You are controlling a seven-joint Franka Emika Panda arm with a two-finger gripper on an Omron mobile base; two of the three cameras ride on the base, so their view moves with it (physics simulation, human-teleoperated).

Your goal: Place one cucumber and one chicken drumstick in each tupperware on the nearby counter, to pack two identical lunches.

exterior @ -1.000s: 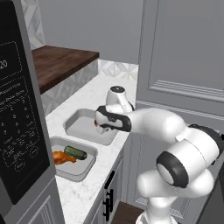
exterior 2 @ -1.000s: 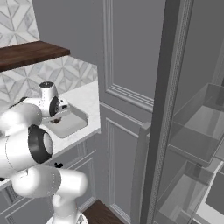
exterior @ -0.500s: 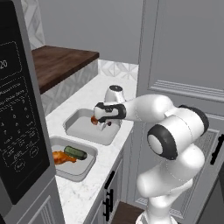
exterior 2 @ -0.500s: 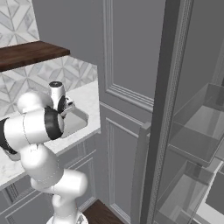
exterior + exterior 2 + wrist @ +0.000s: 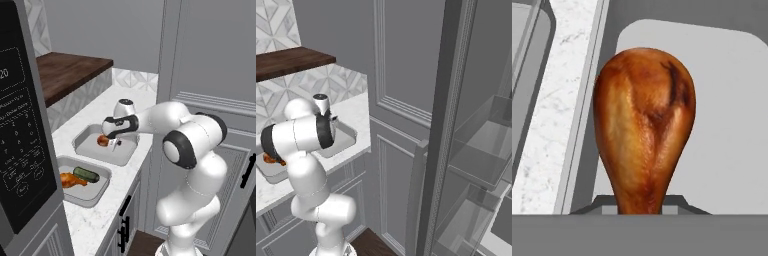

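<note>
Drumstick (image 5: 71, 180) and cucumber (image 5: 86, 174) in near tupperware (image 5: 98, 192)

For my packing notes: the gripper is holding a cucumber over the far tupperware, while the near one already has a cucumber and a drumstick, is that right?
Not quite. The gripper holds a chicken drumstick, not a cucumber, as the hand view shows. The rest stands: it is over the far tupperware, and the near tupperware already has a cucumber and a drumstick.

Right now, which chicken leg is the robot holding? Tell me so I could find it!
Find the white marble counter with two grey tupperwares. Look at the far tupperware, the one farther from the microwave. The chicken drumstick hangs above it in the gripper, clamped by its thin end; the other drumstick lies in the near tupperware beside a cucumber.
</note>
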